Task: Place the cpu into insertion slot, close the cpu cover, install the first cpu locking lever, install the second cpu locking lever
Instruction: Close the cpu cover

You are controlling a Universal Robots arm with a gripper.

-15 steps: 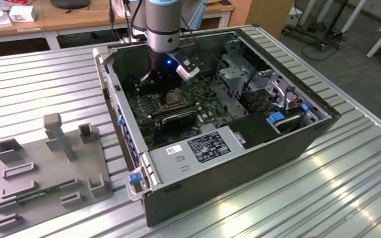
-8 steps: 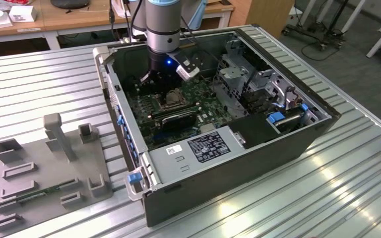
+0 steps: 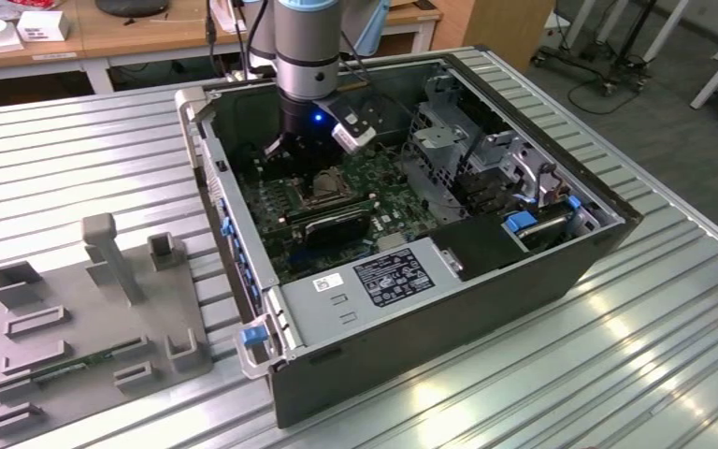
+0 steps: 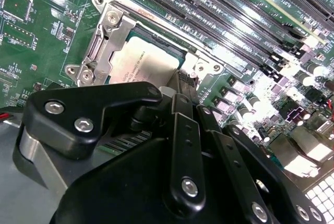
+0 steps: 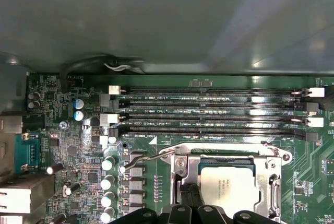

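The cpu lies flat in the insertion slot on the green board inside the open computer case. The cpu cover, a silvery frame, lies down around the chip; in the second wrist view the cpu shows through the cover. A thin wire locking lever sticks out beside the socket's corner. My gripper hangs low over the socket's edge, its dark fingers close together with nothing seen between them. The arm reaches down into the case.
Long black memory slots run beside the socket, and capacitors stand near its other side. The case walls, a drive cage and a metal box close in the board. A grey fixture tray lies on the ribbed table at the exterior view's left.
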